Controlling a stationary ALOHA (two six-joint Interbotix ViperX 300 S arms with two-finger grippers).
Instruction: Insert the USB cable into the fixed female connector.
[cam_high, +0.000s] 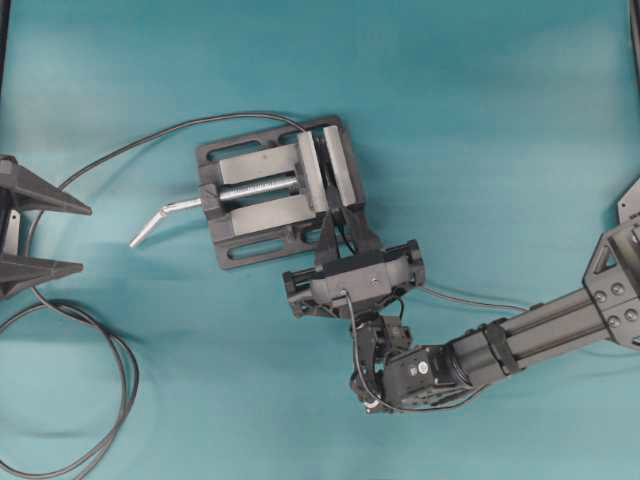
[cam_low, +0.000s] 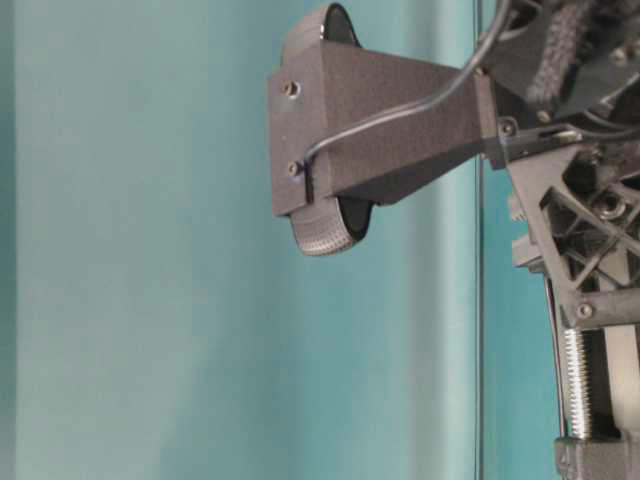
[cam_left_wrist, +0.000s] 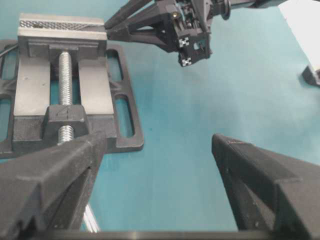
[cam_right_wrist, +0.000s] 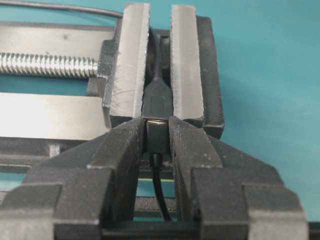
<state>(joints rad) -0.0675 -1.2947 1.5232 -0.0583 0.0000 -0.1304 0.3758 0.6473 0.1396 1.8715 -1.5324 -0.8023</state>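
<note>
Right wrist view: right hand (cam_right_wrist: 156, 131) clamps USB cable (cam_right_wrist: 156, 137), seemingly touching fixed female connector (cam_right_wrist: 156, 102); left hand (cam_left_wrist: 155, 185) apart.

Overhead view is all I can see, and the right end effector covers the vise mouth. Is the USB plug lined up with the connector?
Observer: Yes. In the right wrist view the USB plug sits in line with the female connector, which is clamped in the vise.
Operator: Fully in?
Observer: Not quite, it seems: a thin strip of its metal tip shows between them.
Operator: Is the grip good?
Observer: The right end effector presses the plug from both sides, and the USB cable runs back between its fingers.
</note>
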